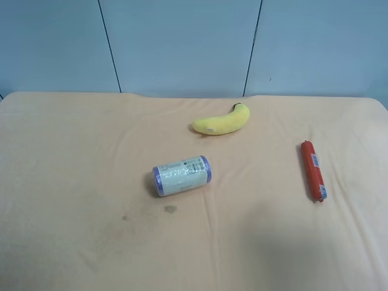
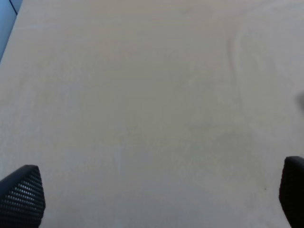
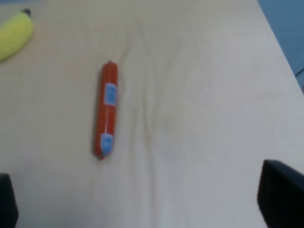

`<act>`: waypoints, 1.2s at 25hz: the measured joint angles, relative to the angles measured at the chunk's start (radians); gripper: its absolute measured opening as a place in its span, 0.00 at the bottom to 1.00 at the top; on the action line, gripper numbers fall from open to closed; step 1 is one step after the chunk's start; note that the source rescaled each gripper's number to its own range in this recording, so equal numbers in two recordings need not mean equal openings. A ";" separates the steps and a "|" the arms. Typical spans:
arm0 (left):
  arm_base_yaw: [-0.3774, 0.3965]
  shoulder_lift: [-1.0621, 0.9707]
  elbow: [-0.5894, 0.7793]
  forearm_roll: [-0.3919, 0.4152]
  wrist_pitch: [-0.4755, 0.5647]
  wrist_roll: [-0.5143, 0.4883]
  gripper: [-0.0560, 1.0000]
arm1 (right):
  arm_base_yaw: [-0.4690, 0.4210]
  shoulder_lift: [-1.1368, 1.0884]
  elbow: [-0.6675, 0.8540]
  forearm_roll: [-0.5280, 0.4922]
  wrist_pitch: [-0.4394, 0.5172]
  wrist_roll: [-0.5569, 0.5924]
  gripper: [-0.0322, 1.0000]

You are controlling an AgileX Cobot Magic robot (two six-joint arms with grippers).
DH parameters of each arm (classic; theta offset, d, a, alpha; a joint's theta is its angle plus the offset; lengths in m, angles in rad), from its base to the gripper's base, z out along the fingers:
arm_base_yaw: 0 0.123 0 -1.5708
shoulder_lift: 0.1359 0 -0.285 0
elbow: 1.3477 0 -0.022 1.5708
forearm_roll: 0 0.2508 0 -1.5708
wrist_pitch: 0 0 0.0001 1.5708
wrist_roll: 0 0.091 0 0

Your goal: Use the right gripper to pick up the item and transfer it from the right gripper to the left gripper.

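Note:
The item, a thin red sausage stick [image 1: 313, 170] with white-blue labels, lies flat on the beige cloth at the exterior high view's right. The right wrist view shows the same item [image 3: 106, 109] lying lengthwise on the cloth, some way from my right gripper [image 3: 142, 204]. That gripper is open, its two black fingertips [image 3: 281, 192] set far apart with nothing between them. My left gripper [image 2: 159, 197] is open too, over bare cloth, with only its fingertips [image 2: 21, 194] showing. Neither arm appears in the exterior high view.
A yellow plush banana [image 1: 222, 120] lies toward the back of the table, also seen as the banana [image 3: 14, 34] in the right wrist view. A white roll with purple ends [image 1: 181, 175] rests on its side near the middle. A small stain [image 1: 170, 210] marks the cloth.

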 joint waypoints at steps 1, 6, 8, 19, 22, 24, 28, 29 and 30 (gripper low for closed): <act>0.000 0.000 0.000 0.000 0.000 0.000 1.00 | 0.000 0.045 -0.007 -0.008 -0.005 0.000 1.00; 0.000 0.000 0.000 0.000 0.000 0.000 1.00 | 0.000 0.252 -0.012 -0.037 -0.063 0.020 1.00; 0.000 0.000 0.000 0.000 0.000 0.000 1.00 | 0.000 0.333 -0.013 -0.042 -0.104 0.042 1.00; 0.000 0.000 0.000 0.000 0.000 0.000 1.00 | 0.000 0.725 -0.015 -0.059 -0.283 0.146 1.00; 0.000 0.000 0.000 0.000 0.000 0.000 1.00 | 0.000 0.822 -0.015 -0.059 -0.329 0.169 1.00; 0.000 0.000 0.000 0.000 0.000 0.000 1.00 | 0.000 0.881 -0.015 -0.059 -0.371 0.188 1.00; 0.000 0.000 0.000 0.000 0.000 0.000 1.00 | 0.000 1.002 -0.015 -0.059 -0.460 0.217 1.00; 0.000 0.000 0.000 0.000 0.000 0.000 1.00 | 0.000 1.031 -0.015 -0.059 -0.482 0.221 1.00; 0.000 0.000 0.000 0.000 0.000 0.000 1.00 | 0.000 1.058 -0.015 -0.059 -0.505 0.221 1.00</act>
